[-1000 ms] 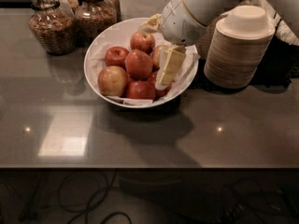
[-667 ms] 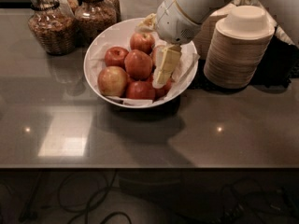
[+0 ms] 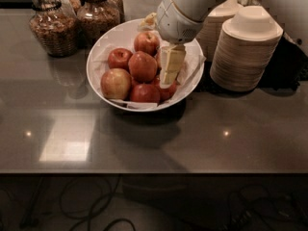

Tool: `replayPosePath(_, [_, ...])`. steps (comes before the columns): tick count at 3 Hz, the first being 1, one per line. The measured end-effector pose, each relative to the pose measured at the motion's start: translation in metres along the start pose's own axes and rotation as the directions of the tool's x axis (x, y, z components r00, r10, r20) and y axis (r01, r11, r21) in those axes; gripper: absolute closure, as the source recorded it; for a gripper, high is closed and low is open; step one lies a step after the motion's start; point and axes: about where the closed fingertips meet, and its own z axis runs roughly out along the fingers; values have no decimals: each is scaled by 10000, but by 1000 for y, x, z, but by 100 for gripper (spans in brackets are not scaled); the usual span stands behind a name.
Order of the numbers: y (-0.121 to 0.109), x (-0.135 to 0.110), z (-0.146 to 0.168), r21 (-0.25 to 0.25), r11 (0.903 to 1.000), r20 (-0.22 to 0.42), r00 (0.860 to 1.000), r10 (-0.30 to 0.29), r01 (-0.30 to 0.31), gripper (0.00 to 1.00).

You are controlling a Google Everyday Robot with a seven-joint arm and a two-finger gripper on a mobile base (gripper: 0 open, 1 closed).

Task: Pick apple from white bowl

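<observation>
The robot's gripper [image 3: 168,78] hangs tip-down in the right half of the white bowl [image 3: 120,32], among the fruit; its grip is wide open. The apple [image 3: 143,66] sits just to its left atop the pile, with stacked beige bowls [image 3: 245,57] off to its right and glass jars [image 3: 53,28] far left.

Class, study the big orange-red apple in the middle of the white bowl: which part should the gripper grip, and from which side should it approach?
Probably its widest middle, from straight above. The apple sits atop the pile in the white bowl with its rounded top bare, while other apples crowd its flanks. The gripper hangs over the bowl, close beside it.
</observation>
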Motion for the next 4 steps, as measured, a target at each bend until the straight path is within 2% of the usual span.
replayPosePath(1, [-4,1,-2,97,9977,-185,9976,-662,664,10])
replayPosePath(3, [-3,-16,11,-134,9776,371,9771,-2094,2100,10])
replayPosePath(4, [-1,-17,27,-394,9712,577,9709,-2325,2349,10])
